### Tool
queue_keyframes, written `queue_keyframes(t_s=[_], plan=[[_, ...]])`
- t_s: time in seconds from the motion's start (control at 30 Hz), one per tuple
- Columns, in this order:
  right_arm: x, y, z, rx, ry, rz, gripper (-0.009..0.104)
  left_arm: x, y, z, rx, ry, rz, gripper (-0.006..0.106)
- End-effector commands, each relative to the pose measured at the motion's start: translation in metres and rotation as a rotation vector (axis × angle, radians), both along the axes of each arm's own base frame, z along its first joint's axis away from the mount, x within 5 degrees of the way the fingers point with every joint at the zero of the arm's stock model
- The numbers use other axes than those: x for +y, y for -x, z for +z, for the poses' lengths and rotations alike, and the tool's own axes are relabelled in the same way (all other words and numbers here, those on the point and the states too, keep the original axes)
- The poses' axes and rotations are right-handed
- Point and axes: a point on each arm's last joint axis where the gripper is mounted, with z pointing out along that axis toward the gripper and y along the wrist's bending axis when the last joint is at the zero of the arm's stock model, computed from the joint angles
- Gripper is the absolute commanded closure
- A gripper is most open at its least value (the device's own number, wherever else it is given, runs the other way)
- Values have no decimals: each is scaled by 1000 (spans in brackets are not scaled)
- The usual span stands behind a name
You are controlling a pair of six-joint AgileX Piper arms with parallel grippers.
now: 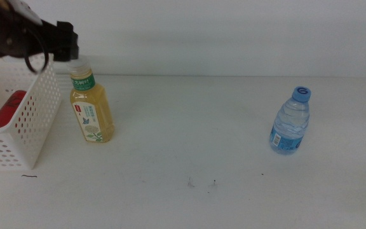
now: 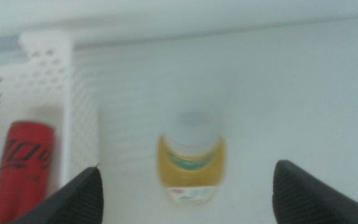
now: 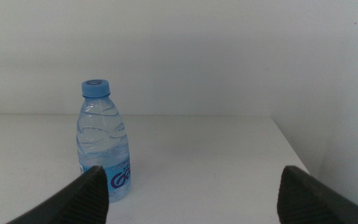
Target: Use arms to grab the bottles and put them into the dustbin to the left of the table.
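Observation:
The yellow tea bottle (image 1: pixel 92 105) stands upright on the table (image 1: pixel 202 140), just right of the white dustbin (image 1: pixel 27 124). My left gripper (image 1: pixel 67 43) hovers above its white cap, jaws open and empty. In the left wrist view the gripper (image 2: pixel 188 168) looks down on the tea bottle (image 2: pixel 191 163), which lies between the jaws, blurred. The red can (image 1: pixel 8 108) lies inside the dustbin and shows in the left wrist view (image 2: pixel 27 168). The blue-capped water bottle (image 1: pixel 291 121) stands at the right. My right gripper (image 3: pixel 191 173) is open, in front of the water bottle (image 3: pixel 104 146), out of the middle view.
The dustbin's lattice wall (image 2: pixel 48 53) stands close beside the tea bottle. A few dark specks (image 1: pixel 199 183) mark the table's front middle. The table's right edge (image 3: pixel 291 149) runs well to the right of the water bottle.

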Motion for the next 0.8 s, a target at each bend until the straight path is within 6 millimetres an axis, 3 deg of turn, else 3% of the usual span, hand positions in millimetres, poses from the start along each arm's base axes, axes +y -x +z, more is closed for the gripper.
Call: queue_keyframes(t_s=[0.0, 0.4, 0.77], plan=[[0, 0, -1, -4, 9, -8, 2, -8, 20, 1, -114, 51, -11, 10], [0, 0, -1, -4, 9, -8, 2, -3, 97, -34, -252, 112, -43, 10], [0, 0, -1, -4, 9, -8, 2, 6, 131, -95, -494, 147, -35, 10]])
